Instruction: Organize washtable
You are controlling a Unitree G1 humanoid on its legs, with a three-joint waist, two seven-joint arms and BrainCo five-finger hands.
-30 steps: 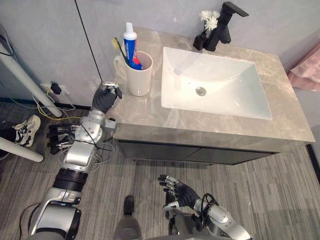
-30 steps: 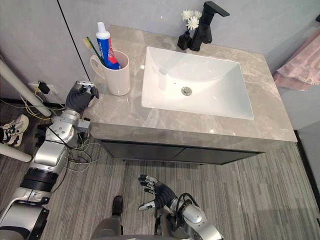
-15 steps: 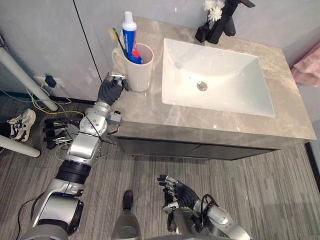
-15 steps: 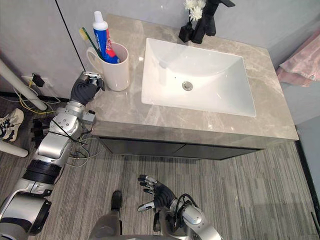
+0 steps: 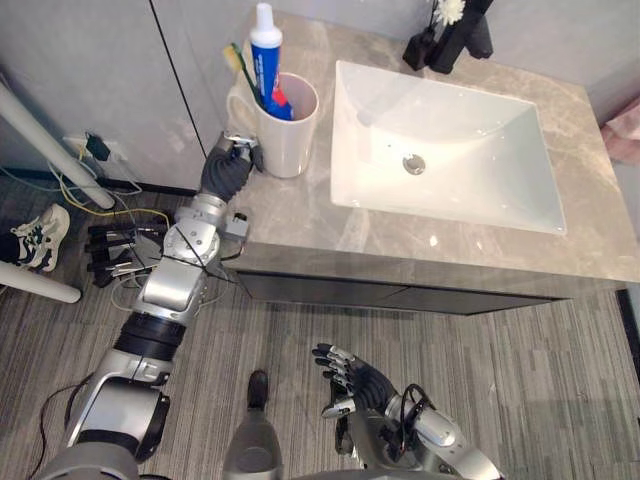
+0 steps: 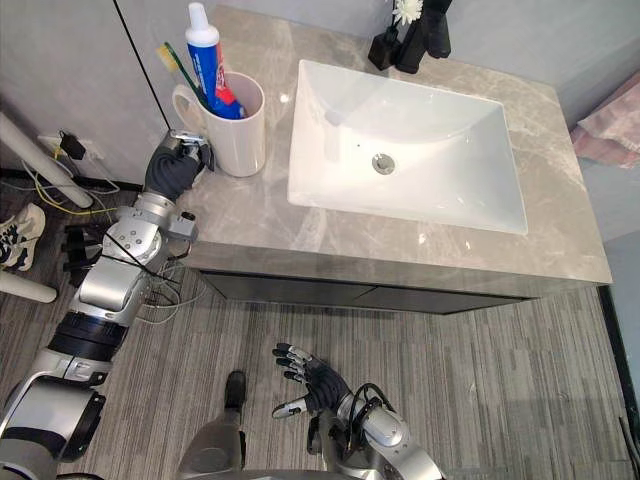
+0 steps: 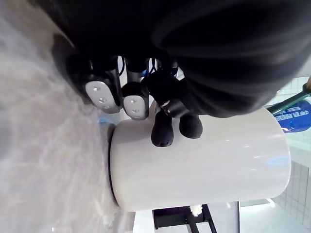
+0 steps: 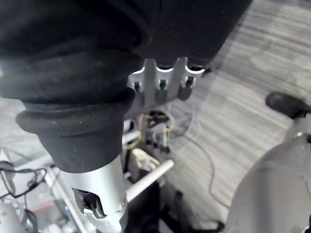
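Fingers of the left robot hand (image 5: 228, 166) curl against the white mug (image 5: 290, 146); right robot hand (image 5: 362, 384) hangs low, splayed.

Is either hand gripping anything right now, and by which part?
Nothing gripped. Left hand fingers curled, tips touching the lower side of the white ceramic mug; right hand open, empty.

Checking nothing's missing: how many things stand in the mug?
2: a toothpaste tube upright in the mug, and a toothbrush leaning out to its left. Smaller things may be hidden inside.
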